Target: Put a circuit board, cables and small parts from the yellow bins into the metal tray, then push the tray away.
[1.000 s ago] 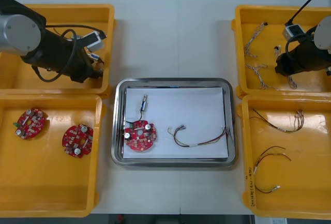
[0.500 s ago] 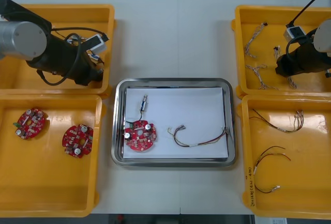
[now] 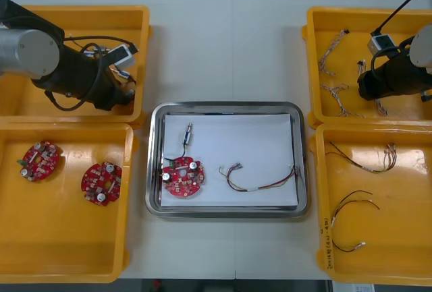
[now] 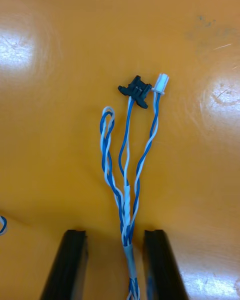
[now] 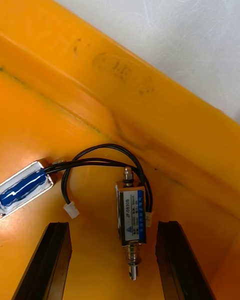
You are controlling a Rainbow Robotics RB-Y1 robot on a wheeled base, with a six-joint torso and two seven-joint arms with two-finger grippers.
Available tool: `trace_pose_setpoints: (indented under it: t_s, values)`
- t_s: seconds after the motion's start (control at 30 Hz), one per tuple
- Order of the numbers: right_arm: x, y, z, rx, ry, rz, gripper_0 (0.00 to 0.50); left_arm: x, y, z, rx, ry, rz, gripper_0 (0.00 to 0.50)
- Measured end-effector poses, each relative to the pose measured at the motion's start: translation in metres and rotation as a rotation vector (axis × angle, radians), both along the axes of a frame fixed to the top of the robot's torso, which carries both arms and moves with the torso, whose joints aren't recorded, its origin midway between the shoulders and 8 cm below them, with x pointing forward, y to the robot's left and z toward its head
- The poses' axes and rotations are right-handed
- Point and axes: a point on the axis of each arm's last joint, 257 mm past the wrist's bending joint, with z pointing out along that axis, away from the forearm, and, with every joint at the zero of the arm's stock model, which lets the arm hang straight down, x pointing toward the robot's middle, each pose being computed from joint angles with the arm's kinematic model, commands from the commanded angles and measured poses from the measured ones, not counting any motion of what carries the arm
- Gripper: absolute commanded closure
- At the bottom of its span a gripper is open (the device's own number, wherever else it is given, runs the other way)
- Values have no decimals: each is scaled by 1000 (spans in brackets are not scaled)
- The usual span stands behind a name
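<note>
The left hand [image 5: 114, 225] hangs released, fingers wide, inside the far-left yellow bin [image 3: 101, 14]. One small metal part [image 5: 134, 220] with a black lead lies lengthwise between its fingers, likely lined up for a pick. A second, blue-wrapped metal part [image 5: 25, 187] lies just outside one finger, making two there. The right hand [image 4: 115, 232] sits low over the far-right yellow bin [image 3: 324, 15], fingers apart and straddling one twisted blue and white cable [image 4: 127, 200] without pinching it, its black plug [image 4: 135, 89] and white plug [image 4: 161, 82] beyond the fingertips. Between the two hands on the worktop [image 3: 226, 42], the metal tray [image 3: 226, 106] holds one red circuit board [image 3: 182, 179], one metal part with lead [image 3: 188, 132] and one red and yellow cable [image 3: 260, 179].
</note>
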Motion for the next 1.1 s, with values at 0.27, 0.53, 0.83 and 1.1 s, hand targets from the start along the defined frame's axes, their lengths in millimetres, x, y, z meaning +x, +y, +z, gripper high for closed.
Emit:
trace_pose_setpoints:
  t_s: [0.27, 0.53, 0.83, 1.1]
  values:
    - [0, 0, -1, 3, 3, -1, 500, 1, 1, 0, 4, -3, 3, 0]
    - [-5, 1, -1, 8, 26, 0, 500, 3, -2, -5, 7, -18, -2, 0]
    - [-29, 0, 13, 53, 107, -9, 500, 3, -3, -5, 7, -18, -3, 497]
    - [-42, -9, 51, 72, 94, -25, 500, 3, -3, -5, 7, -18, -3, 499]
